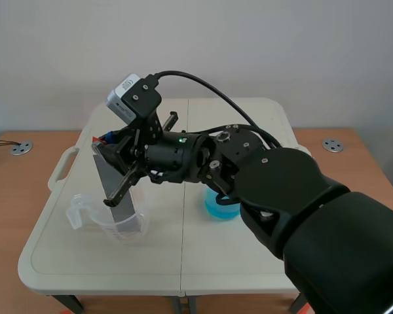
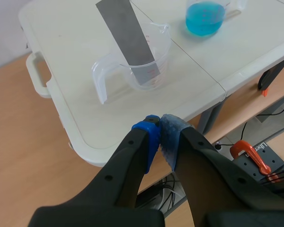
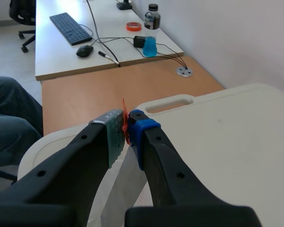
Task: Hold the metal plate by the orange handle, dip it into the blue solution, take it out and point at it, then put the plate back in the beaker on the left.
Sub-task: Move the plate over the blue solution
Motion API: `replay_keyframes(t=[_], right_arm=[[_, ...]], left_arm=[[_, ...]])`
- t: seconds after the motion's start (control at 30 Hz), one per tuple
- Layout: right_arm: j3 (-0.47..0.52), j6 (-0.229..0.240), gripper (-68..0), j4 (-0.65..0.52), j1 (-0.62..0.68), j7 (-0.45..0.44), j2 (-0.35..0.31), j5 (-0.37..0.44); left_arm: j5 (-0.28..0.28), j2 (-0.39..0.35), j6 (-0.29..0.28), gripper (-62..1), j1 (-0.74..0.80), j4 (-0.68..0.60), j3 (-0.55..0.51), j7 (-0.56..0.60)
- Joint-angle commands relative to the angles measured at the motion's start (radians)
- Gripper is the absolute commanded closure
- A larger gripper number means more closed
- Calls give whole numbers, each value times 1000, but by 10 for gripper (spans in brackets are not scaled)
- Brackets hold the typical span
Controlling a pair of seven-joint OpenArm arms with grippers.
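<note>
The grey metal plate (image 1: 109,173) stands tilted with its lower end inside the clear beaker (image 1: 111,224) at the table's left. My right gripper (image 1: 106,140), reaching across from the right, is shut on the plate's orange handle (image 1: 99,139) at the top. In the right wrist view a thin orange sliver of the handle (image 3: 125,124) shows pressed between the pads. The beaker of blue solution (image 1: 221,207) stands near the middle, partly hidden behind the right arm. In the left wrist view my left gripper (image 2: 160,126) is shut on nothing, off the table's near corner, with the plate (image 2: 128,40) and clear beaker (image 2: 132,75) ahead of it.
The white folding table (image 1: 183,261) sits on a wooden desk. An orange clamp (image 2: 250,153) hangs below the table edge. Beyond the table stands another desk (image 3: 109,42) with a keyboard, a mouse and a bottle.
</note>
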State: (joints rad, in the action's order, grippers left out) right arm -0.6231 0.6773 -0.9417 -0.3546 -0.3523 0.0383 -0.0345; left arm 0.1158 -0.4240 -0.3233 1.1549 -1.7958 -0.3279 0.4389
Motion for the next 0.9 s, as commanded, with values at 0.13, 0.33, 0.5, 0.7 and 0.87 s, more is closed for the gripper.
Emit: replay_keyframes(t=[0.13, 0.33, 0.5, 0.7, 0.87], right_arm=[[0, 58, -11, -43, -22, -40, -43, 10], [0, 58, -11, -108, -22, -39, -68, 11], [0, 66, -11, -159, -22, -24, -72, 10], [0, 68, -13, -227, -19, -1, -84, 11], [0, 68, -13, -290, -10, 35, -95, 11]], left_arm=[[6, -3, -1, -30, 6, -16, -2, 14], [6, -3, -2, -30, 6, -16, -2, 14], [6, -3, -2, -30, 6, -16, -2, 14], [6, -3, -2, -30, 6, -16, -2, 14], [6, -3, -2, -30, 6, -16, -2, 14]])
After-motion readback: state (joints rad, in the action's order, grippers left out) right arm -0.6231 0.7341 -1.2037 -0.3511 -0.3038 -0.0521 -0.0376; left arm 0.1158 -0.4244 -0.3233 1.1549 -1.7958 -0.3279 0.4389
